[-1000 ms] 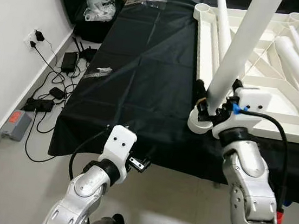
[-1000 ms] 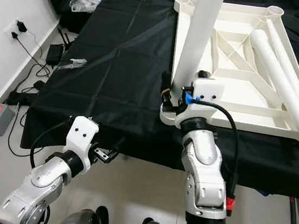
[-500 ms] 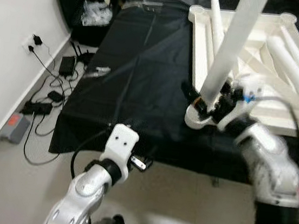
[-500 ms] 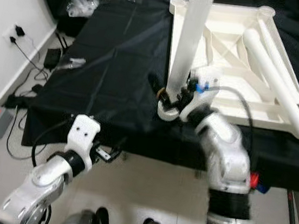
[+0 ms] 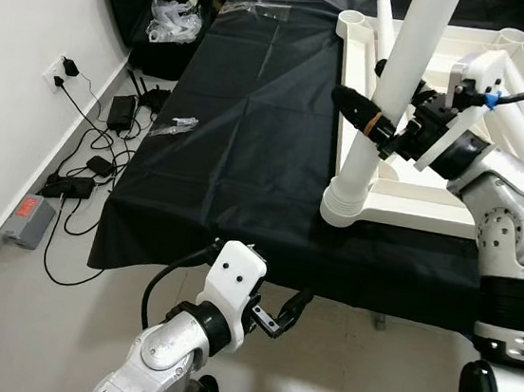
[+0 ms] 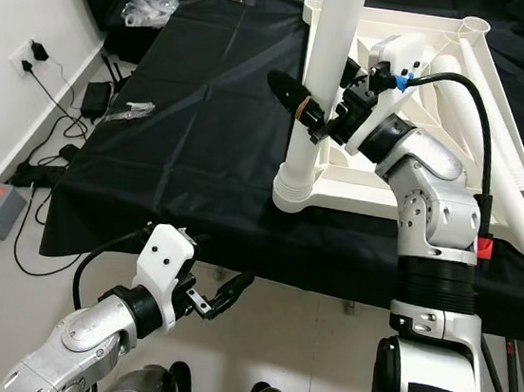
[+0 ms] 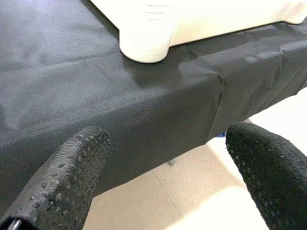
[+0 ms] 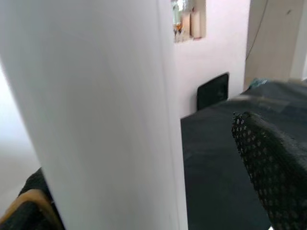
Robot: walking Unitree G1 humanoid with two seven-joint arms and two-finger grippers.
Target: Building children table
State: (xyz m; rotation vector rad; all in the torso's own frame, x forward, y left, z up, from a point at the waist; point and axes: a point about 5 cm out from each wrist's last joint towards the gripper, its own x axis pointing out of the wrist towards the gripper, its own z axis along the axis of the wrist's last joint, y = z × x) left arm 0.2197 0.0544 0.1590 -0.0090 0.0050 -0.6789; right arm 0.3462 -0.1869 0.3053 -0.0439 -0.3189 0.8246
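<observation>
Right end effector (image 5: pixel 383 125) clasps the upright white table leg (image 5: pixel 397 86).
Its black fingers (image 5: pixel 357 105) straddle the leg partway up; below them, the leg stands in the corner socket (image 5: pixel 342 202) of the upturned white tabletop (image 5: pixel 439 194) on the black-draped table (image 5: pixel 251 128). Left end effector (image 5: pixel 288 309) hangs open and empty below the table edge.

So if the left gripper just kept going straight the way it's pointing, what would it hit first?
Most likely the hanging edge of the black tablecloth, judging by the left gripper wrist view; the white table frame's corner socket sits above it. Depth is unclear.
</observation>
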